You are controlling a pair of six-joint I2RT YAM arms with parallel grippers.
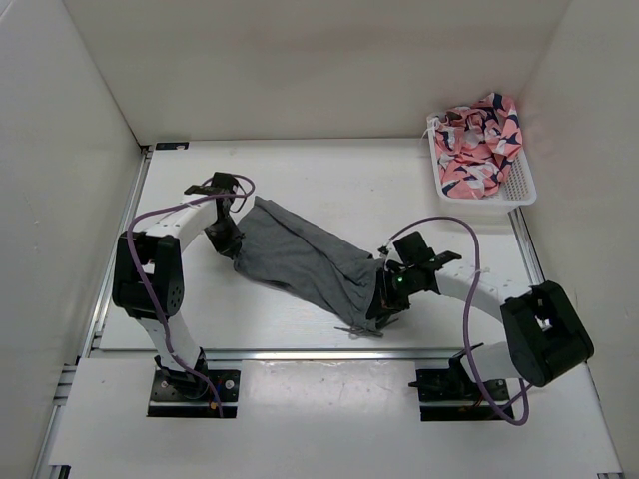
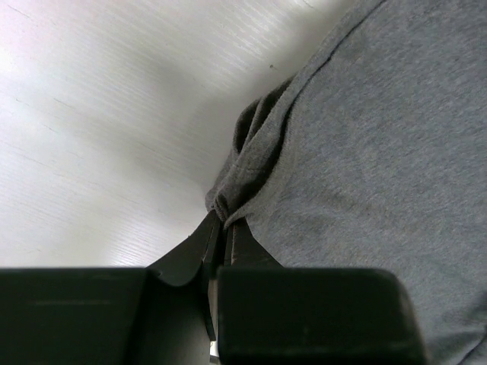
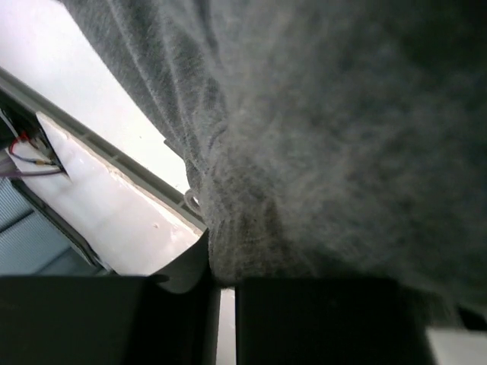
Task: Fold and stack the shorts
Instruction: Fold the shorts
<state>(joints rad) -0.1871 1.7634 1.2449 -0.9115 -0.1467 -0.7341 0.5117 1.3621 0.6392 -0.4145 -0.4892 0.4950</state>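
Note:
The grey shorts (image 1: 300, 261) lie stretched in a slanted band across the table, from back left to front right. My left gripper (image 1: 228, 239) holds their back-left end. In the left wrist view its jaws (image 2: 223, 222) are shut on a bunched fold of the shorts (image 2: 380, 152). My right gripper (image 1: 384, 299) is at the front-right end, near the table's front edge. In the right wrist view the shorts (image 3: 319, 137) fill most of the picture, and a thick gathered edge is pinched in my right gripper (image 3: 221, 281). A drawstring end pokes out below it (image 1: 357, 330).
A white basket (image 1: 519, 190) stands at the back right corner with pink patterned cloth (image 1: 479, 145) heaped in it. A metal rail (image 1: 300, 352) runs along the table's front edge, just before my right gripper. White walls close in the left, back and right sides.

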